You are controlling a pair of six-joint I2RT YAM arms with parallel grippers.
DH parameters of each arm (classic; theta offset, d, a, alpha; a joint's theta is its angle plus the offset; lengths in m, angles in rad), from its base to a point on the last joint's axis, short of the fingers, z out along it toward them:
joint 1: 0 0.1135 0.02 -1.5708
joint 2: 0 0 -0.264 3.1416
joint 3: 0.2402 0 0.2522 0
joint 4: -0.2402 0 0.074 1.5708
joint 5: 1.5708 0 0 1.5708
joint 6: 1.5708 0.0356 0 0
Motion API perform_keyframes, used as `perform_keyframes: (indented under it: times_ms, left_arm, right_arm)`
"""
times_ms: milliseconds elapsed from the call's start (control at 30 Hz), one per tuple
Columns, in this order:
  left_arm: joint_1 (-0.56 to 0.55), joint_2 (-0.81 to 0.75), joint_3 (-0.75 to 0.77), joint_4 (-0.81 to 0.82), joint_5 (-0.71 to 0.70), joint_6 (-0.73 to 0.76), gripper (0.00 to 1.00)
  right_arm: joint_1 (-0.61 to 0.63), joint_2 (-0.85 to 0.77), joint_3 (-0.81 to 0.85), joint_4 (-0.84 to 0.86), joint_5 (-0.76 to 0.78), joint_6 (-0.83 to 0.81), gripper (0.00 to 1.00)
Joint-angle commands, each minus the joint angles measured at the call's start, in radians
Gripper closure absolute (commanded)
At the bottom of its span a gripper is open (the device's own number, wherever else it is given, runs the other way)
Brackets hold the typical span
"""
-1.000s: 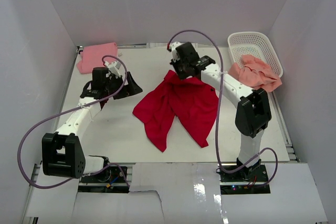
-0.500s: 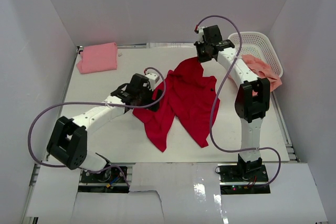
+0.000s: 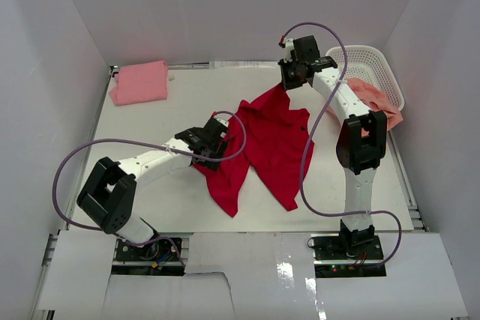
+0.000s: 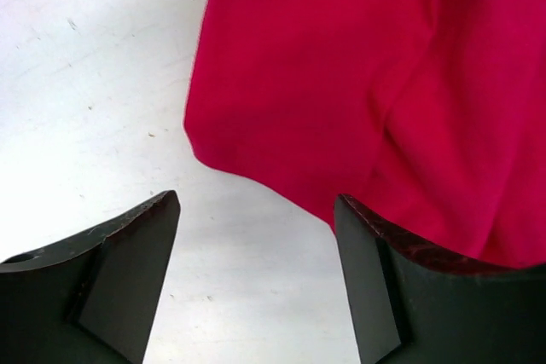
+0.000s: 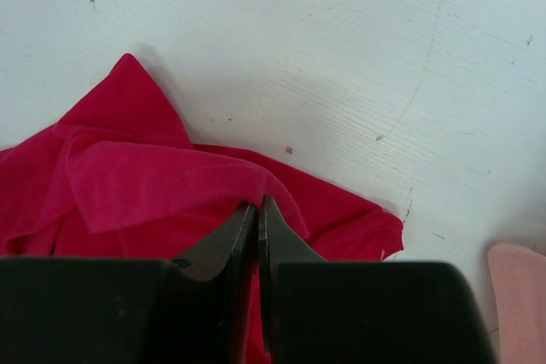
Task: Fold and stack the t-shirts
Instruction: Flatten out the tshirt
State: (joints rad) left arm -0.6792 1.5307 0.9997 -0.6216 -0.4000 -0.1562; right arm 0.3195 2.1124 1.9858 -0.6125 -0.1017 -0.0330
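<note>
Looks like the spreading-out step: right hand (image 3: 289, 83) pinching the red t-shirt (image 3: 271, 140) at 12 o'clock, left hand (image 3: 219, 146) spread over its 9 o'clock edge, which probably needs clamping next.

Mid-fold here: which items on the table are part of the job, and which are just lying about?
Job:
red t-shirt, spread mid-table
pink t-shirt, folded, far left
salmon t-shirt, far right

Lying about:
white basket, with the salmon t-shirt draped over it
</note>
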Motion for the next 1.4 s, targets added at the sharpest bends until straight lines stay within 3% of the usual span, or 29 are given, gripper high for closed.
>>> perform_keyframes:
  times_ms: [0, 233, 400, 900, 1367]
  left_arm:
    - [-0.029, -0.04, 0.024, -0.041, -0.045, -0.04, 0.17]
    - [-0.063, -0.104, -0.004, -0.041, -0.02, -0.039, 0.19]
    - [-0.071, -0.049, -0.004, -0.04, 0.0, -0.054, 0.3]
    - [-0.108, 0.048, -0.004, -0.03, 0.015, -0.068, 0.3]
    - [-0.109, 0.124, 0.014, -0.024, 0.029, -0.055, 0.4]
  right_arm:
    - [-0.008, 0.004, 0.034, 0.002, -0.021, 0.002, 0.92]
    - [-0.01, 0.006, 0.024, 0.005, -0.026, 0.001, 0.92]
    - [-0.013, 0.0, 0.024, 0.003, -0.016, -0.001, 0.92]
    - [-0.026, -0.008, 0.024, 0.005, -0.026, 0.004, 0.92]
    - [-0.031, -0.005, 0.018, 0.005, -0.018, 0.004, 0.92]
